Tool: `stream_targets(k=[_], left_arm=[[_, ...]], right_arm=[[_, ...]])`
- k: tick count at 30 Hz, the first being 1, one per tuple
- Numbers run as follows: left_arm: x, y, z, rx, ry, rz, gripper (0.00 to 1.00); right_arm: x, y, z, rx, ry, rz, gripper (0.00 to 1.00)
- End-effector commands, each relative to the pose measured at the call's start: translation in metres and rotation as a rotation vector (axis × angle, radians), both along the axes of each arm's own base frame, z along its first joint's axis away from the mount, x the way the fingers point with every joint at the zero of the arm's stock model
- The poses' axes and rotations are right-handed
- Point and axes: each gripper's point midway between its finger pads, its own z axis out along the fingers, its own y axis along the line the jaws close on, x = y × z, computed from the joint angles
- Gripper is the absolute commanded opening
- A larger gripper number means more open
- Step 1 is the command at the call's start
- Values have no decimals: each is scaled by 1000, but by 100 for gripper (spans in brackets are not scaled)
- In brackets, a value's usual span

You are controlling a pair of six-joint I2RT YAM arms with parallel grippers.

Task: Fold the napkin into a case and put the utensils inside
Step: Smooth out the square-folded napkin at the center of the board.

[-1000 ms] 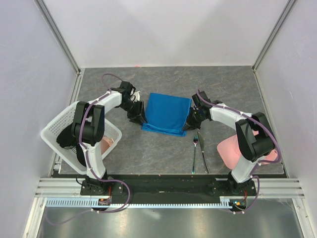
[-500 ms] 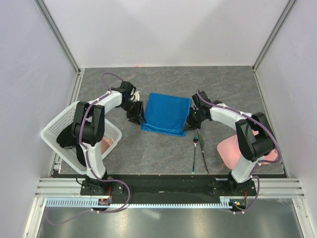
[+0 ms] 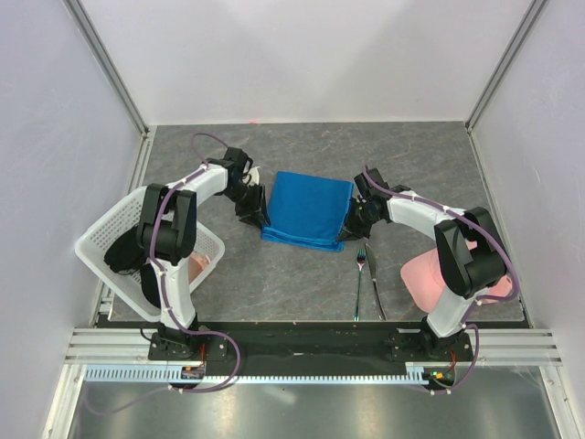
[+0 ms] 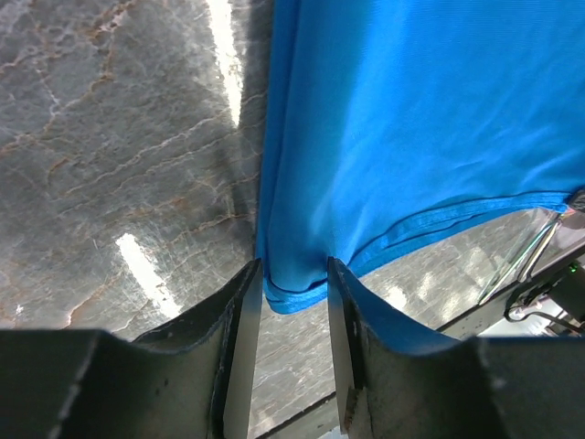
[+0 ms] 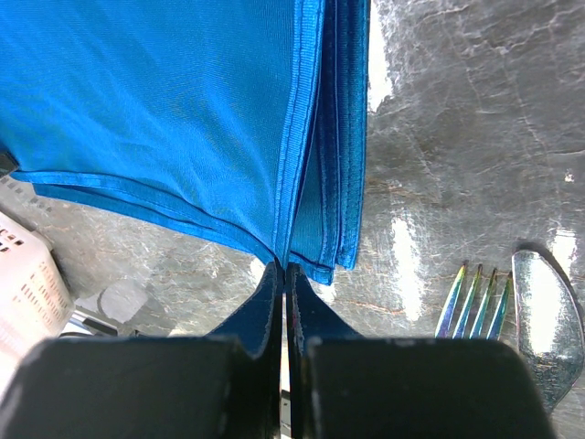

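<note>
One napkin (image 3: 308,208) mid-frame, one fork (image 3: 359,283) and one knife (image 3: 376,289) lower right; left gripper (image 4: 291,274) half-open astride its edge, right gripper (image 5: 284,274) pinching its hem

Reaching in low with both arms, wrists angled toward each other — holding left gripper (image 4: 292,274) parted, right gripper (image 5: 283,268) pinched tight.

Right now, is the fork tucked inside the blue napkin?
No, the fork lies on the bare table next to the knife, apart from the napkin.
</note>
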Motion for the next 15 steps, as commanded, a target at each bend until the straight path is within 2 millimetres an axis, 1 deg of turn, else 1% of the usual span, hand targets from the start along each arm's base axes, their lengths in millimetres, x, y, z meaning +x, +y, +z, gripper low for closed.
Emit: stream_targets(k=[1, 2, 4, 5, 7, 8, 12, 15], left_arm=[[3, -6, 7, -26, -4, -37, 42], [3, -8, 9, -39, -3, -40, 40], [4, -10, 12, -49, -6, -42, 29], [5, -11, 17, -58, -12, -38, 21], [5, -13, 24, -71, -17, -40, 16], [5, -14, 32, -79, -20, -35, 12], [3, -16, 48, -103, -16, -26, 11], [-3, -17, 50, -114, 13, -23, 10]], right_arm=[[9, 4, 7, 7, -31, 16, 0], [8, 5, 7, 9, -29, 17, 0], [9, 4, 9, 10, -34, 16, 0], [9, 4, 9, 10, -35, 15, 0], [11, 1, 14, 10, -44, 10, 0], [12, 0, 16, 10, -52, 12, 0], [14, -9, 26, -10, -69, 22, 0], [11, -11, 27, -6, -60, 25, 0]])
